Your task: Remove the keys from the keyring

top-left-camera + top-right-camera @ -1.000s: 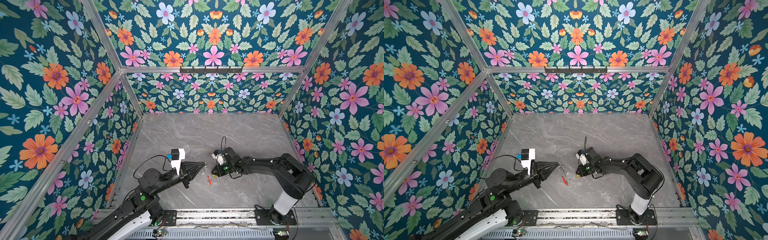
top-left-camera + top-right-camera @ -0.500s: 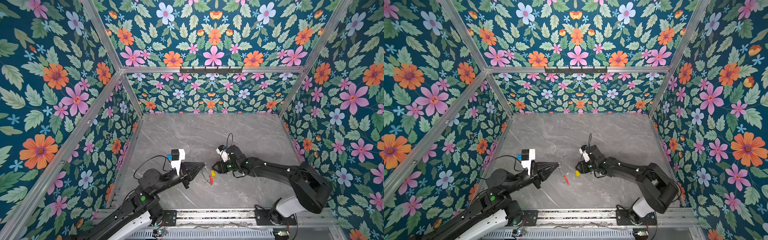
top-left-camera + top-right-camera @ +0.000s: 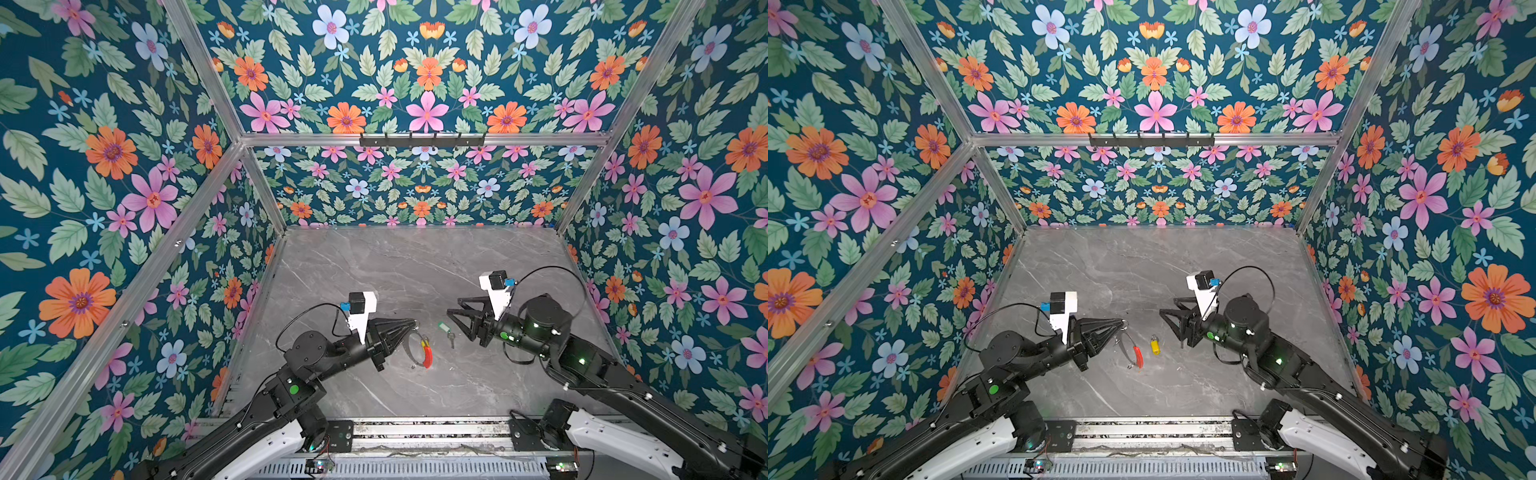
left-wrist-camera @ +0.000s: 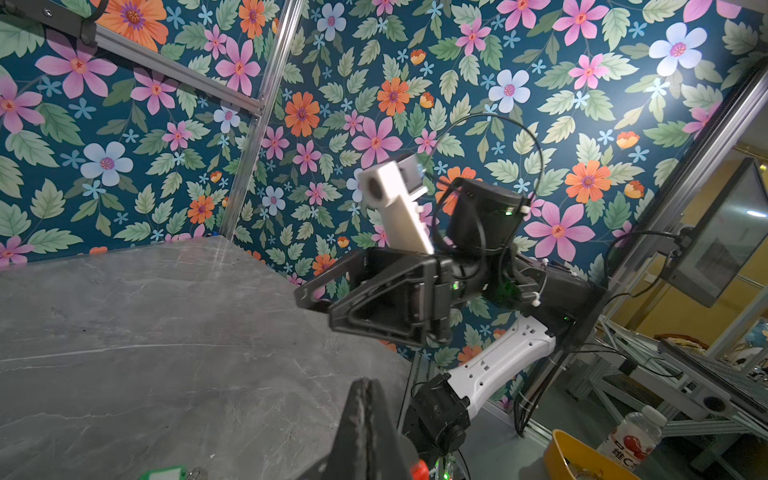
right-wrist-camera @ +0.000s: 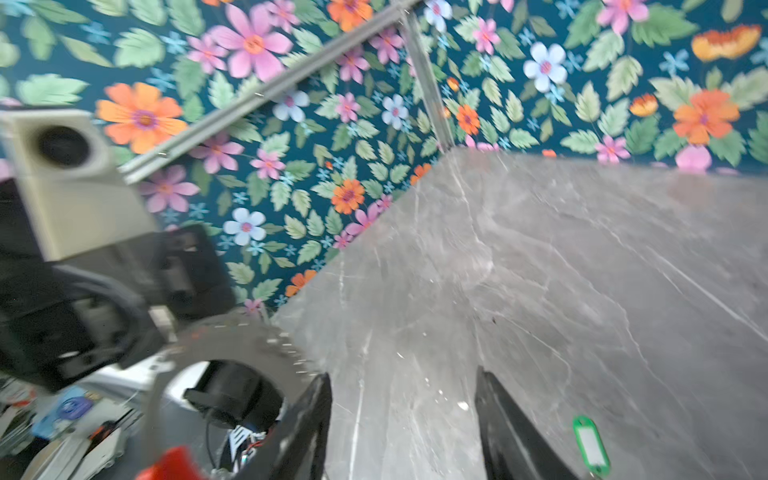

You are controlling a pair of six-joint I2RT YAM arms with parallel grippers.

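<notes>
1. L gripper (image 3: 409,323): jaws clenched on the keyring (image 3: 427,357), holding it raised over the worktop (image 3: 415,270), red-sleeve arc hanging away from the tips.
2. R gripper (image 5: 402,374): jaws released, nothing in them. R wrist view shows bare worktop through the gap.
3. Green-tag key (image 3: 446,330) lies flat on the worktop between the two grippers, near the R jaws, apart from the hoop.
4. Yellow-tag key (image 3: 1155,346) is also down on the worktop, just beside the hoop. In a top view it sits clear of it, so I read it as off.
5. My call: both keys off, task approx done. One small loop (image 3: 413,366) seems to hang on the hoop, but it's not a key.
6. Left, if anything: set the ring down, pull both arms back.
</notes>
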